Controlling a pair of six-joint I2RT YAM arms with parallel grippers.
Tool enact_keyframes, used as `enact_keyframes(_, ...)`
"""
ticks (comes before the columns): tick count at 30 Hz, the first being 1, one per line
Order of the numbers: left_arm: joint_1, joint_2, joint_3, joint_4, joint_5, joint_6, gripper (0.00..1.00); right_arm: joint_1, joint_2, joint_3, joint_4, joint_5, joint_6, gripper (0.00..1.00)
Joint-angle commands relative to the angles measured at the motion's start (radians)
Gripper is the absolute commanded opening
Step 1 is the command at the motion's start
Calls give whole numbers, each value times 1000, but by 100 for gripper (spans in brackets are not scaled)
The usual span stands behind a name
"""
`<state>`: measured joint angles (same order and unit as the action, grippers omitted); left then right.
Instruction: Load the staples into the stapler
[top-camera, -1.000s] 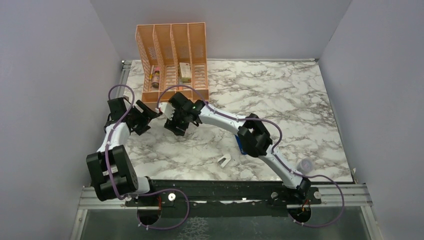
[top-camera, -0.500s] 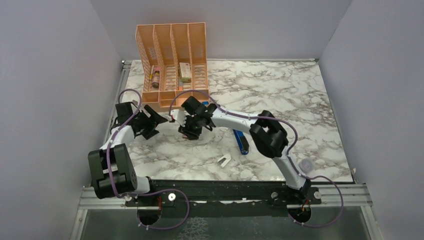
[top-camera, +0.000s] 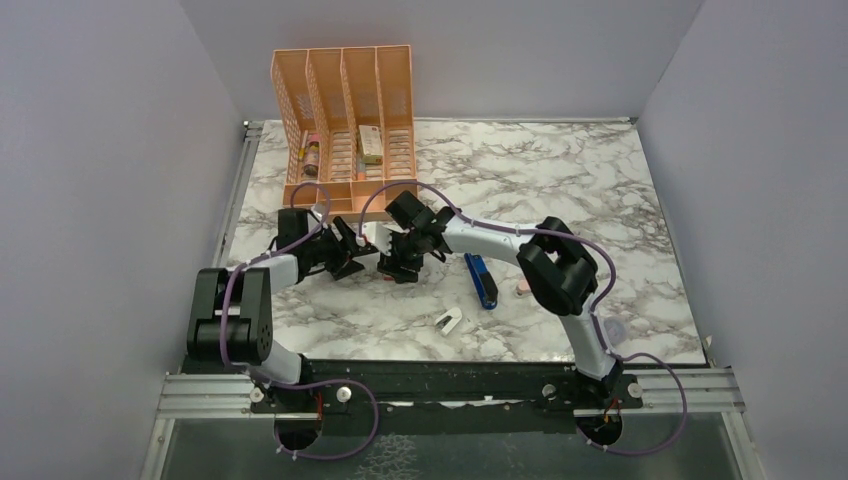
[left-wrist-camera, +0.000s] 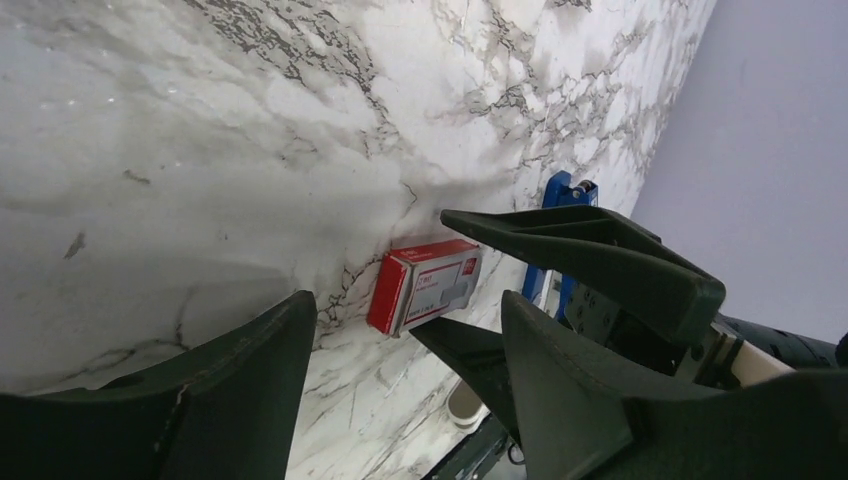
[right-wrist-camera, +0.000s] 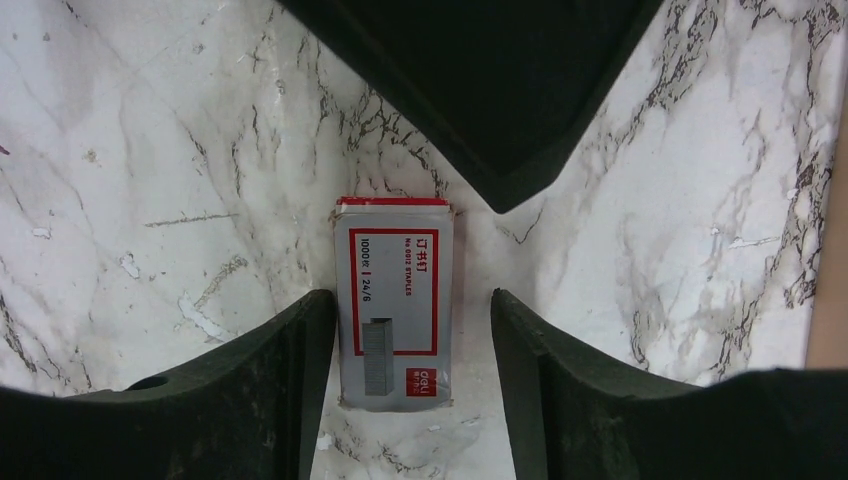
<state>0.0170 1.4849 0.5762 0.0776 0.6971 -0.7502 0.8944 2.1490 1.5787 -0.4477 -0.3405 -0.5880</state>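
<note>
The staples box (right-wrist-camera: 393, 300), red with a white and grey label, lies flat on the marble. My right gripper (right-wrist-camera: 410, 305) is open and straddles it, the left finger (right-wrist-camera: 300, 350) against its side and the right finger (right-wrist-camera: 530, 350) apart from it. In the left wrist view the box (left-wrist-camera: 425, 285) lies just ahead of my open, empty left gripper (left-wrist-camera: 400, 350). In the top view the two grippers, left (top-camera: 352, 258) and right (top-camera: 400, 265), face each other and hide the box. The blue stapler (top-camera: 482, 280) lies closed to their right. No loose staple strips show.
An orange desk organizer (top-camera: 345, 120) stands at the back, close behind the grippers. A small white clip piece (top-camera: 448, 321) lies near the front edge. A pink eraser (top-camera: 522, 288) lies right of the stapler. A clear cup (top-camera: 610, 328) sits at the front right.
My left gripper has swung right and come close to the right gripper. My right gripper has moved right and toward the front. The stapler, partly hidden under the right arm before, now shows whole.
</note>
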Motion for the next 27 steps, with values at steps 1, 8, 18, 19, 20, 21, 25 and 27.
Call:
enact_keyframes(1,-15,70,-4,135,53,-59,66,-3,35,21,-53,-4,-24,61)
enact_keyframes(8,-75,131,-16,192,80,-87,52,-3,34,26,-31,-29,-11,42)
enact_keyframes(18,-111,177,-12,211,103,-90,43,-2,29,24,7,-57,3,39)
enact_keyframes(19,-114,180,-11,214,111,-92,42,-2,29,25,11,-57,5,39)
enact_keyframes(20,-116,182,-10,218,117,-93,40,-2,31,26,15,-57,7,39)
enact_keyframes(21,-119,182,-11,220,121,-96,38,-2,31,27,17,-57,9,39)
enact_keyframes(25,-129,180,-16,241,146,-105,37,-2,31,28,33,-60,19,39)
enact_keyframes(27,-137,179,-18,249,152,-108,36,-2,29,29,43,-61,24,39)
